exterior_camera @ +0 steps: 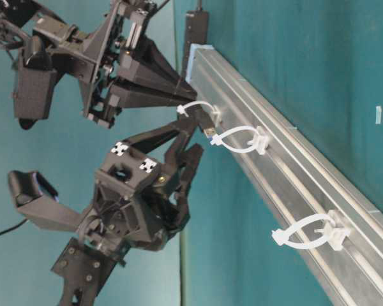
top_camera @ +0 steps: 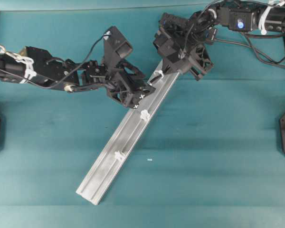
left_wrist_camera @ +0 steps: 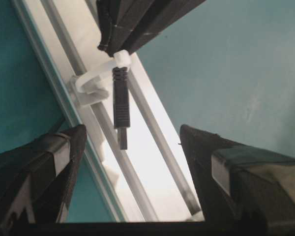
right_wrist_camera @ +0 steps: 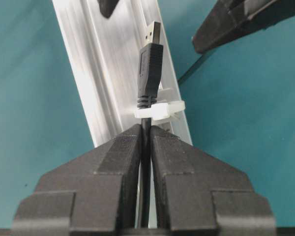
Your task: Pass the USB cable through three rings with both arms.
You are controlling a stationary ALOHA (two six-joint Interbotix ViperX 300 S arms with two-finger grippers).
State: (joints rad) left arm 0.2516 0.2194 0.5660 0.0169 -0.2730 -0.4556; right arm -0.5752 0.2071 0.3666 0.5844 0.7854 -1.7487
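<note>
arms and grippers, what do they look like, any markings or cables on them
Both arms are black, built from angular, perforated plastic parts. The left gripper has long pointed fingers and small white cross marks on its body; white cable ties bind its wiring. The right gripper has wedge-shaped black fingers; loose black cables and white ties run along its arm, where a blue light glows.

1. The surface (top_camera: 218,142) is covered in plain teal cloth.
2. A long silvery rail (top_camera: 109,164) lies flat on it, running diagonally from near left to far right.
3. Three white rings (top_camera: 144,114) sit evenly spaced along the rail.
4. A tiny white scrap (top_camera: 149,160) lies on the cloth just right of the rail's near half, apart from it.
</note>
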